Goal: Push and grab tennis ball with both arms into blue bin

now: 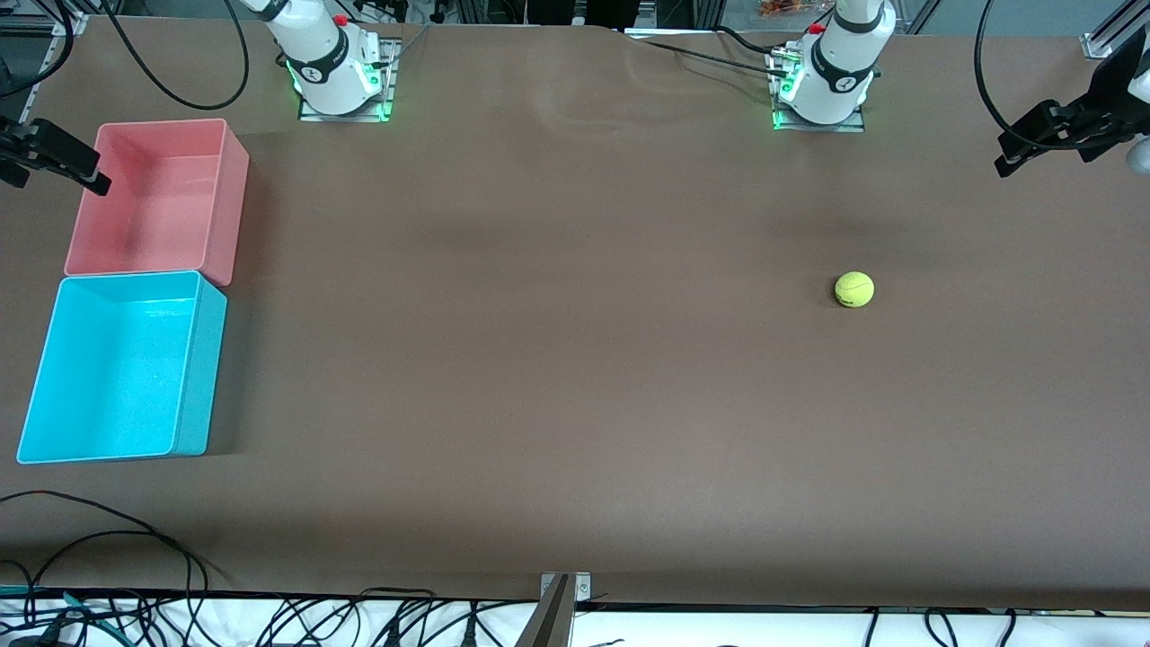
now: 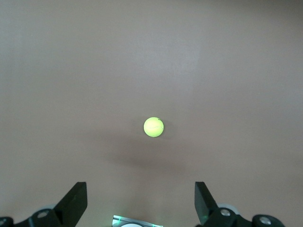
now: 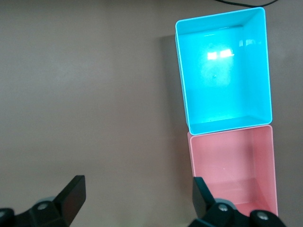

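Observation:
The tennis ball (image 1: pixel 854 289) lies on the brown table at the left arm's end, nearer the front camera than the left arm's base (image 1: pixel 831 76). In the left wrist view the ball (image 2: pixel 154 127) sits on the table far below my left gripper (image 2: pixel 140 190), which is open and empty, high over it. The blue bin (image 1: pixel 117 368) stands empty at the right arm's end. My right gripper (image 3: pixel 138 185) is open and empty, high over bare table beside the blue bin (image 3: pixel 222 71). Both hands show in the front view.
An empty pink bin (image 1: pixel 153 198) touches the blue bin, farther from the front camera; it also shows in the right wrist view (image 3: pixel 232 170). My black grippers (image 1: pixel 54 153) (image 1: pixel 1069 126) stick in at both table ends. Cables (image 1: pixel 108 539) lie along the near edge.

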You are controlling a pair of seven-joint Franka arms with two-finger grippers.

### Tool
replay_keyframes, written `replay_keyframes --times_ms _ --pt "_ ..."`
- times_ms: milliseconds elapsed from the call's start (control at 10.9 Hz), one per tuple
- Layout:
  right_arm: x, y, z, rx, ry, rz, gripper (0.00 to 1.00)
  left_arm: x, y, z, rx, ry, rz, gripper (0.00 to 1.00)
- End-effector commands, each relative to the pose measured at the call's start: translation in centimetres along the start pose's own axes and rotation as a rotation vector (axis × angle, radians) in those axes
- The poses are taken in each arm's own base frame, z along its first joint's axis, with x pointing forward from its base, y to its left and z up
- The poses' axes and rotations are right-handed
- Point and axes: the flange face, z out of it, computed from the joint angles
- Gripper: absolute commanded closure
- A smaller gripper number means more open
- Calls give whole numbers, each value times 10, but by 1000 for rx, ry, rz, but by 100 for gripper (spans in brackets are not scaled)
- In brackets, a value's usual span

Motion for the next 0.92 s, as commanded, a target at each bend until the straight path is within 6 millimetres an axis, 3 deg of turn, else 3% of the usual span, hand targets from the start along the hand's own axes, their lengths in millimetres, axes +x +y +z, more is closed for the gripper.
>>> replay_keyframes --times_ms 0,828 --pt "-1 -3 -4 -12 2 -2 0 1 2 -7 -6 -10 -2 0" --pt "1 4 -2 -13 -6 -9 0 -4 11 -6 -3 -29 17 0"
